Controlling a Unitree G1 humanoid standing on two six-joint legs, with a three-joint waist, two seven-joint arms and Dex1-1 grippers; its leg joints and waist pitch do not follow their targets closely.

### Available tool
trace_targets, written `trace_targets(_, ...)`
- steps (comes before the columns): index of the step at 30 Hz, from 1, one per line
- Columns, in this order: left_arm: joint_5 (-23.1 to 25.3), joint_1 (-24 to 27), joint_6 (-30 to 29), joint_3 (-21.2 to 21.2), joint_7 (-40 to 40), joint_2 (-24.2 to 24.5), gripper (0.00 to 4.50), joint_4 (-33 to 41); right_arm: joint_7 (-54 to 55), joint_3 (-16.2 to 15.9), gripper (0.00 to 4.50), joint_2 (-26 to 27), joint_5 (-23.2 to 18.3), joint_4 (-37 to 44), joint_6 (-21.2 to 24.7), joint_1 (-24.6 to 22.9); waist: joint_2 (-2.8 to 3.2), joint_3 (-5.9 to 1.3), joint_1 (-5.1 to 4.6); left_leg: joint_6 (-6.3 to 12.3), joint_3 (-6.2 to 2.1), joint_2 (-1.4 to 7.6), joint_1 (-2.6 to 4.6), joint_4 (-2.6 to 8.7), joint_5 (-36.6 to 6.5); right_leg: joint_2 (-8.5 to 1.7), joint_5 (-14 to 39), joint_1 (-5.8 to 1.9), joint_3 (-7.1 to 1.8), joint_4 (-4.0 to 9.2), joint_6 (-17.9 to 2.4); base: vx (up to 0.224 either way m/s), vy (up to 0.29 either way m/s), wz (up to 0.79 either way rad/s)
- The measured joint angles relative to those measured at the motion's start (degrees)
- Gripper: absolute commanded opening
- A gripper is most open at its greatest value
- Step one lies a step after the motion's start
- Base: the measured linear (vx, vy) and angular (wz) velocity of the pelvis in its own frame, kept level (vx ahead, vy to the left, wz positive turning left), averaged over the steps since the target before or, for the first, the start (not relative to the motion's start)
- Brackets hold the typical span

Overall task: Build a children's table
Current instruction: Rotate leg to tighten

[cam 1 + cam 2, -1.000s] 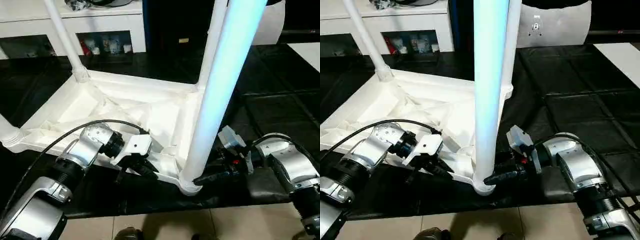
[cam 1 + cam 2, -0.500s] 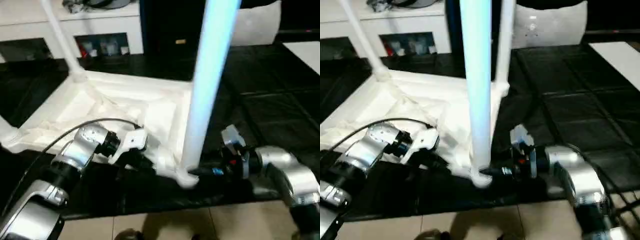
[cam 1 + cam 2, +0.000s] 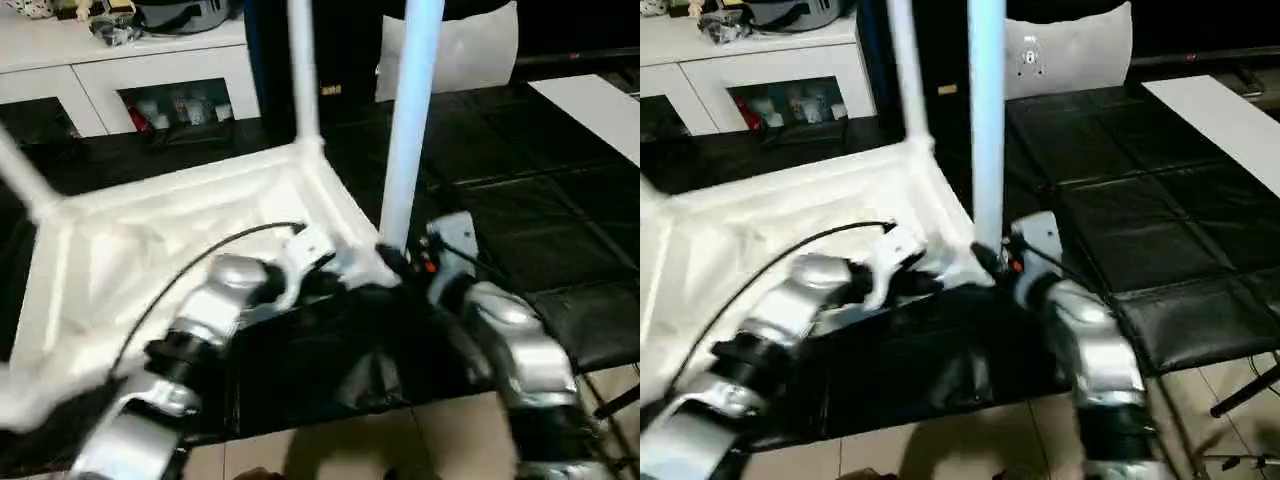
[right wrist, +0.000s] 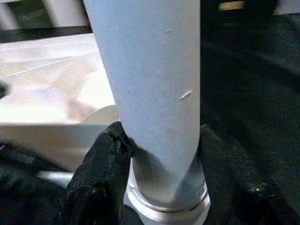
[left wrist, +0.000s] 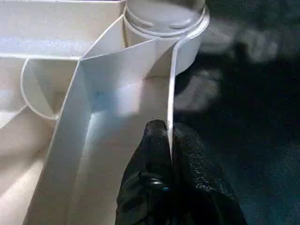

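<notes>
The all-white children's table (image 3: 150, 230) is lying upside down on the black-covered work table (image 3: 1120, 220), its legs rising from the corner sockets. At the near corner, the left gripper (image 5: 166, 140) is pinching the raised rim (image 5: 171, 93), while the right gripper (image 4: 159, 154) is clamping the base of the nearest leg (image 4: 150, 70), both silver forearms reaching in low.

Table top (image 5: 117, 93) was smooth white plastic, slight sheen; leg (image 4: 150, 84) white plastic with a fine matt texture. Claw fingers (image 5: 154, 159) were black, grainy rubber. Forearms (image 3: 500, 330) were brushed silver metal. Work table cover was glossy black.
</notes>
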State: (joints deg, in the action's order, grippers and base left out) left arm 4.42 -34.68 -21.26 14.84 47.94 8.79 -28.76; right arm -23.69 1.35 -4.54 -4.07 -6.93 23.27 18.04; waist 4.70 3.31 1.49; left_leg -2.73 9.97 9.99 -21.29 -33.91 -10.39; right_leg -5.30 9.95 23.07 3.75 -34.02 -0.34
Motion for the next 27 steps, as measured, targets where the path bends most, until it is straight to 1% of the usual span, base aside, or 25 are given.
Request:
trace_targets(2, 0.3, 0.0, -0.4, 0.0, -1.4, -0.8, 0.00, 0.5, 2.6, 0.0, 1.91, 1.1, 1.1, -0.3, -1.3, 0.0, 0.00, 0.00, 0.15, 0.01, 0.00, -0.03, -0.09, 0.06, 0.0, -0.02, 0.0, 0.03, 0.00, 0.05, 0.0, 0.000, 0.000, 0.00)
trace_targets(4, 0.4, 0.1, -0.4, 0.0, -1.5, -0.9, 0.00, 0.8, 2.8, 0.0, 1.91, 1.2, 1.4, -0.4, -2.5, -0.3, 0.00, 0.00, 0.24, 0.03, 0.00, -0.03, -0.13, 0.11, 0.0, -0.02, -0.2, 0.04, 0.01, 0.04, -0.2, 0.000, 0.000, 0.00)
trace_targets(5, 0.4, 0.2, -0.4, 0.1, -1.5, -0.9, 0.00, 1.1, 2.8, 0.0, 2.26, 1.2, 1.4, -0.5, -3.2, -0.6, 0.00, 0.00, 0.29, 0.03, 0.00, -0.03, -0.16, 0.15, 0.0, -0.01, -0.2, 0.08, 0.02, 0.04, -0.3, 0.000, 0.000, 0.00)
trace_targets(6, 0.4, 0.2, -0.4, 0.1, -1.5, -0.9, 0.00, 1.1, 2.8, 0.1, 2.46, 1.2, 1.3, -0.5, -3.6, -0.6, 0.01, 0.00, 0.32, 0.03, -0.02, -0.03, -0.18, 0.17, 0.0, -0.01, -0.1, 0.08, 0.05, 0.04, -0.2, 0.000, 0.000, 0.00)
trace_targets(7, 0.4, 0.2, -0.4, 0.2, -1.5, -0.9, 0.00, 1.2, 2.7, 0.2, 2.46, 1.2, 1.1, -0.5, -3.9, -0.9, 0.01, 0.00, 0.36, 0.03, -0.04, -0.03, -0.18, 0.20, 0.0, -0.01, -0.1, 0.09, 0.07, 0.04, -0.2, 0.000, 0.000, 0.00)
trace_targets(8, 0.4, 0.2, -0.4, 0.4, -1.4, -0.9, 0.00, 1.4, 2.5, 0.5, 2.62, 1.2, 0.6, -0.5, -4.5, -1.3, 0.01, 0.00, 0.40, 0.04, -0.04, -0.02, -0.20, 0.21, 0.0, -0.01, -0.1, 0.10, 0.08, 0.04, -0.2, 0.000, 0.000, 0.00)
trace_targets(10, 0.4, 0.3, 0.3, 1.2, -0.1, -0.1, 0.00, 1.8, 0.0, 0.9, 2.72, 0.3, -1.4, -0.4, -6.1, -2.4, 0.01, 0.00, 0.50, 0.06, -0.05, -0.02, -0.25, 0.21, -0.1, -0.01, -0.1, 0.11, 0.09, 0.06, -0.2, 0.000, 0.000, 0.00)
trace_targets(11, 0.3, 0.4, 1.0, 1.4, 0.7, 0.4, 0.00, 1.9, -1.6, 1.0, 2.80, -0.5, -2.2, -0.4, -6.5, -2.7, 0.00, 0.00, 0.50, 0.08, -0.06, -0.02, -0.31, 0.20, -0.1, -0.01, -0.1, 0.15, 0.09, 0.06, -0.1, 0.000, 0.000, 0.00)
trace_targets(14, -0.1, 0.4, 3.2, 1.8, 3.2, 1.9, 0.00, 2.0, -7.3, 1.1, 3.17, -3.2, -3.9, -0.5, -7.7, -2.8, -0.01, 0.00, 0.41, 0.20, -0.11, 0.01, -0.83, 0.06, 0.0, 0.00, -0.1, 0.57, 0.15, -0.05, -0.2, 0.000, 0.000, 0.00)
trace_targets(16, -0.4, 0.5, 5.0, 2.0, 5.7, 3.8, 0.00, 2.0, -11.8, 1.0, 3.38, -5.8, -5.3, -0.7, -8.9, -2.8, 0.00, 0.00, 0.48, 0.39, -0.11, 0.03, -0.96, 0.01, 0.1, 0.00, -0.1, 0.73, 0.16, -0.14, -0.2, 0.000, 0.000, 0.00)
trace_targets(17, -0.8, 0.9, 6.3, 2.2, 7.8, 4.9, 0.00, 2.0, -16.3, 0.5, 3.38, -8.1, -6.6, -0.7, -9.8, -2.8, 0.00, 0.00, 0.54, 0.39, -0.12, 0.05, -0.97, 0.00, 0.1, 0.01, -0.1, 0.73, 0.20, -0.15, -0.2, 0.000, 0.000, 0.00)
trace_targets(18, -1.0, 1.2, 7.4, 2.4, 9.4, 5.9, 0.00, 2.0, -19.6, 0.4, 3.56, -9.8, -7.7, -0.5, -10.0, -2.7, -0.01, 0.01, 0.62, 0.39, -0.14, 0.07, -0.96, -0.03, 0.1, 0.02, -0.1, 0.71, 0.23, -0.16, -0.2, 0.000, 0.000, 0.00)
trace_targets(19, -1.5, 1.4, 8.4, 2.6, 11.1, 6.9, 0.00, 2.0, -22.5, 0.2, 3.56, -11.0, -8.7, -0.3, -10.2, -2.7, -0.01, 0.00, 0.73, 0.40, -0.15, 0.09, -0.95, -0.03, 0.1, 0.02, -0.1, 0.70, 0.24, -0.17, -0.2, 0.000, 0.000, 0.00)
trace_targets(20, -1.8, 1.5, 10.3, 3.4, 13.8, 8.6, 0.00, 1.8, -26.8, -0.3, 3.72, -13.0, -10.0, 0.0, -9.7, -2.7, -0.01, 0.01, 0.87, 0.39, -0.16, 0.10, -0.96, -0.10, 0.1, 0.03, -0.1, 0.71, 0.25, -0.24, -0.2, 0.000, 0.000, 0.00)
trace_targets(21, -2.2, 1.6, 11.9, 4.0, 16.4, 10.2, 0.00, 1.6, -30.4, -1.2, 3.72, -15.3, -11.0, 0.2, -9.2, -2.8, -0.01, 0.01, 1.13, 0.39, -0.16, 0.11, -0.93, -0.12, 0.1, 0.03, -0.1, 0.66, 0.25, -0.25, -0.2, 0.000, 0.000, 0.00)
trace_targets(22, -2.3, 1.6, 13.5, 4.3, 18.7, 11.4, 0.00, 1.2, -33.6, -2.1, 3.85, -17.1, -11.6, 0.6, -8.5, -2.8, -0.02, 0.02, 1.48, 0.39, -0.16, 0.13, -0.88, -0.16, 0.1, 0.03, -0.1, 0.61, 0.26, -0.27, -0.2, 0.000, 0.000, 0.00)
trace_targets(23, -2.5, 1.6, 15.1, 4.6, 21.8, 12.6, 0.00, 0.9, -37.0, -3.3, 3.85, -18.7, -12.1, 1.1, -8.2, -2.8, -0.04, 0.03, 1.99, 0.38, -0.16, 0.15, -0.88, -0.24, 0.1, 0.03, -0.1, 0.59, 0.27, -0.32, -0.2, 0.000, 0.000, 0.00)
trace_targets(25, -2.6, 1.5, 16.6, 5.4, 25.8, 13.8, 0.00, 0.9, -40.8, -5.2, 3.85, -19.6, -12.2, 1.4, -8.5, -2.7, -0.04, 0.02, 2.62, 0.19, -0.15, 0.13, -0.87, -0.35, 0.0, -0.01, -0.2, 0.53, 0.25, -0.37, -0.2, 0.000, 0.000, 0.00)
trace_targets(27, -3.0, 1.5, 18.0, 6.2, 29.1, 14.6, 0.00, 0.7, -44.2, -7.2, 3.85, -20.8, -12.1, 1.3, -9.1, -2.6, -0.04, 0.03, 3.54, 0.12, -0.12, 0.09, -0.88, -0.51, -0.1, -0.05, -0.2, 0.46, 0.17, -0.36, -0.3, 0.000, 0.000, 0.00)
